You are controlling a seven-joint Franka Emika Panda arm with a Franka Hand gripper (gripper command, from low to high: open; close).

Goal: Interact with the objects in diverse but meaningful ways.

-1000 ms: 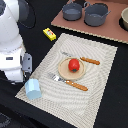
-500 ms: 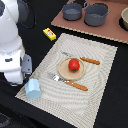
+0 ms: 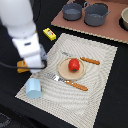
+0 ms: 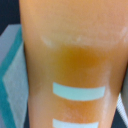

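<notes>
Orange fills nearly the whole wrist view: I am looking at the bread-like slab [image 4: 75,60] from very close, its surface glossy, with pale stripes on it. A strip of teal and grey shows along one edge, too blurred for me to name.

In the exterior view, my white Panda arm [image 3: 22,30] stands over the near corner of a beige woven placemat [image 3: 100,85], on the exterior view's left. Only a small piece of the orange slab [image 3: 21,66] shows, poking out from behind the arm's lower end. The gripper itself is hidden behind the arm body, so I cannot tell whether its claw is apart, together or clamped on the slab.

Just below the arm, the pale blue-white carton [image 3: 34,88] sits on the mat's corner. Near the middle of the mat, a red tomato [image 3: 74,64] rests on a small tan plate [image 3: 64,71]. An orange-handled knife [image 3: 83,59] lies just beyond the plate, and an orange-handled fork [image 3: 70,83] lies on its near side. A small yellow box with red marks [image 3: 49,33] lies on the dark table, off the mat's far corner. Two grey pots [image 3: 86,12] stand on a brown board at the back.
</notes>
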